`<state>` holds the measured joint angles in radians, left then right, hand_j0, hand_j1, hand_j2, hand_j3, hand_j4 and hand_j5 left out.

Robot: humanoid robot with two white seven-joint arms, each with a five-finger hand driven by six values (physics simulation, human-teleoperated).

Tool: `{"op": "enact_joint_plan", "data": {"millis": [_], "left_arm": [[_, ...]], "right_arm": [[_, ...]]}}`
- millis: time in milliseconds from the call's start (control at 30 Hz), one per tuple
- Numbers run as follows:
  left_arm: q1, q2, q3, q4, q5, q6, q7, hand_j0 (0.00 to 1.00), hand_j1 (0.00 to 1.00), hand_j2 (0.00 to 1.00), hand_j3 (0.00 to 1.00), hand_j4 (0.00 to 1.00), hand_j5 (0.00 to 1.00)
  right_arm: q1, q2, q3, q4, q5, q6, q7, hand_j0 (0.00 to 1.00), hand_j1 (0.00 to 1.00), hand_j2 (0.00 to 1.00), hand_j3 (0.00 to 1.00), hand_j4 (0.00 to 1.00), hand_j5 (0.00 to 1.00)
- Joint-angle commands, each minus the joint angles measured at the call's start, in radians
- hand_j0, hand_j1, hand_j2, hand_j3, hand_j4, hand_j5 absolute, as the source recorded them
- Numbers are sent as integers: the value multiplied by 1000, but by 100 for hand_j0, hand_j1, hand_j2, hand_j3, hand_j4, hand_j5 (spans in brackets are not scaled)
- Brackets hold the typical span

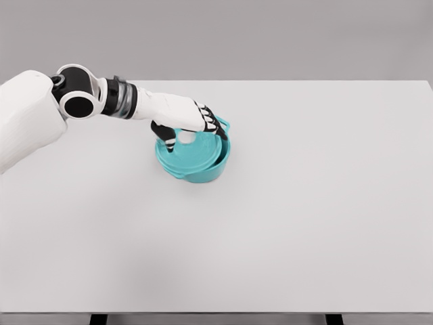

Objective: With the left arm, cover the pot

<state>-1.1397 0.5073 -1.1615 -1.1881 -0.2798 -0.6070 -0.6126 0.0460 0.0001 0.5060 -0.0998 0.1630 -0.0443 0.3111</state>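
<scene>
A teal pot (215,169) stands on the white table (304,203), left of the middle. A teal lid (193,154) with a white knob (187,138) lies across the pot's top, shifted a little to the front left, so the pot's right rim (227,143) shows. My left hand (191,128) reaches in from the left and hangs right over the lid. Its thumb comes down on the knob's left and its fingers (215,126) curl down on the knob's right, both clear of the knob. The hand hides the back of the lid and pot.
The table's near edge (216,313) runs along the bottom of the view, and a grey wall (270,34) stands behind the far edge. My left forearm (122,100) crosses the table's far left part.
</scene>
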Motion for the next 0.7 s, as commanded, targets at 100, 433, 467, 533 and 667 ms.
{"op": "enact_joint_plan", "data": {"millis": [100,433,467,533,667], "left_arm": [[0,0,0,4,-39,-4,2,100,100,100,100,100,100],[-9,-1,0,-15,-27,-4,42,100,100,100,100,100,100],[-11,-1,0,-16,-27,-4,45,100,100,100,100,100,100],[-11,-1,2,-33,-27,-4,45,100,100,100,100,100,100],[-12,-13,2,-36,-24,-4,45,100,100,100,100,100,100]], "right_arm": [[-2,0,0,0,0,0,0,100,100,100,100,100,100],[-2,0,0,0,0,0,0,100,100,100,100,100,100],[-2,0,0,0,0,0,0,100,100,100,100,100,100],[-2,0,0,0,0,0,0,100,100,100,100,100,100],[-2,0,0,0,0,0,0,100,100,100,100,100,100]]}}
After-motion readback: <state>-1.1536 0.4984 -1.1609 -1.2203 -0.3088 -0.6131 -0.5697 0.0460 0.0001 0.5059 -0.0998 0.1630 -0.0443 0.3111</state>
